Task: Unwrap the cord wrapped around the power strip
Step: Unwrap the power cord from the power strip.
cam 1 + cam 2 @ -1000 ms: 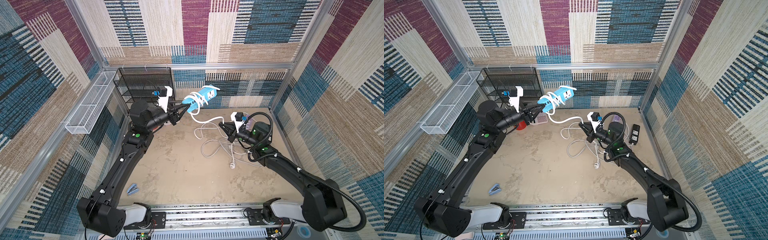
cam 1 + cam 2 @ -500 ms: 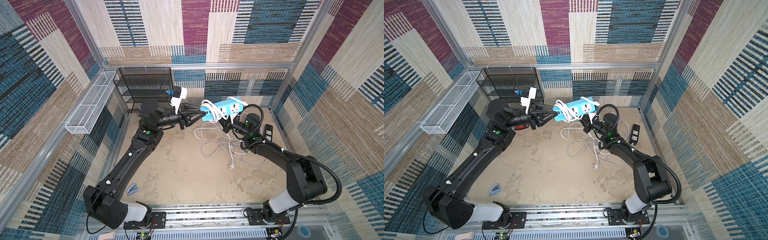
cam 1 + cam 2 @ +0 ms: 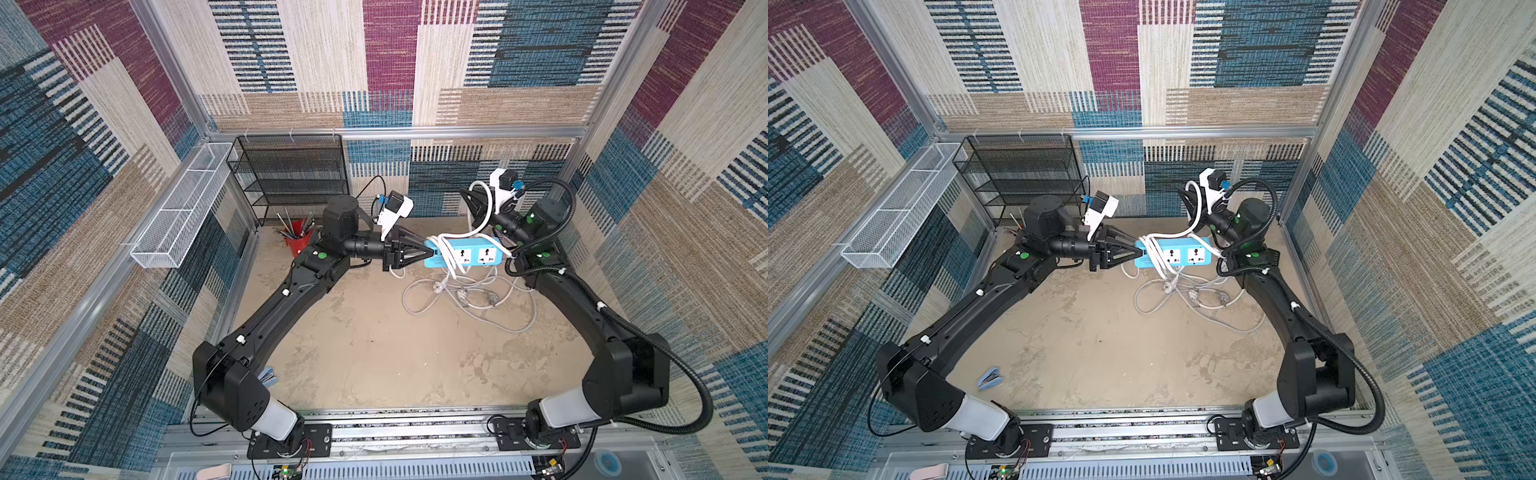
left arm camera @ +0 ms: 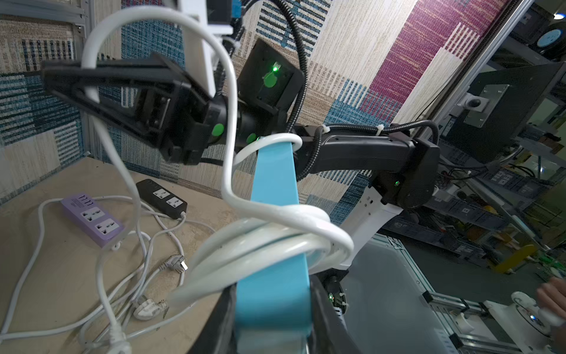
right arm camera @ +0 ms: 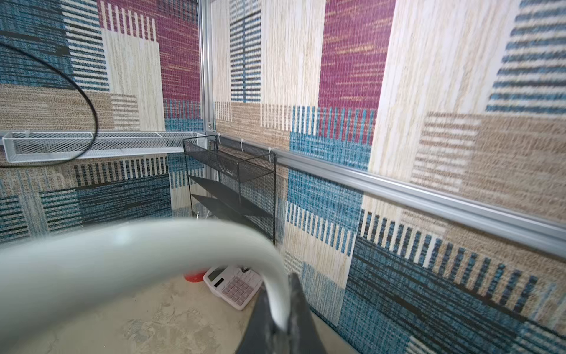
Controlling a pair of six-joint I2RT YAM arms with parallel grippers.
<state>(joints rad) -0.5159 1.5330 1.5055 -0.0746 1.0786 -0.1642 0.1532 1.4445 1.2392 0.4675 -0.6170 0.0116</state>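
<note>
1. Taking the back wall as 12 o'clock in both top views, the blue power strip (image 3: 469, 255) (image 3: 1177, 255) hung level off the table (image 3: 374, 357). It was at about 1 o'clock from the table's middle, with its sockets facing up.
2. The left gripper (image 3: 427, 252) reached in from 9 o'clock, and its claw was clamped tight on the strip's 9 o'clock end. In the left wrist view its black fingers (image 4: 330, 321) pressed on either side of the blue body.
3. The white cord (image 3: 446, 249) was wound in several bunched turns around the strip, just beside that claw. One more turn sat near the strip's 3 o'clock end.
4. The right gripper (image 3: 463, 194) stood at 12 o'clock from the strip and higher than it. Its claw was closed on a raised loop of the cord, and the right wrist view showed the cord pinched between the two fingertips (image 5: 300, 309).
5. From that pinch the loop arched down to the strip.
6. The loose cord lay in slack coils on the table at 6 o'clock from the strip, with the plug (image 4: 147, 308) among them.
7. A red cup (image 3: 298, 245) of pencils stood at 9 o'clock from the left gripper, below the black mesh rack (image 3: 291, 174) in the 11 o'clock corner.
8. The left wrist view showed a purple power strip (image 4: 92, 217) and a black power strip (image 4: 162, 196) lying near each other on the table.
</note>
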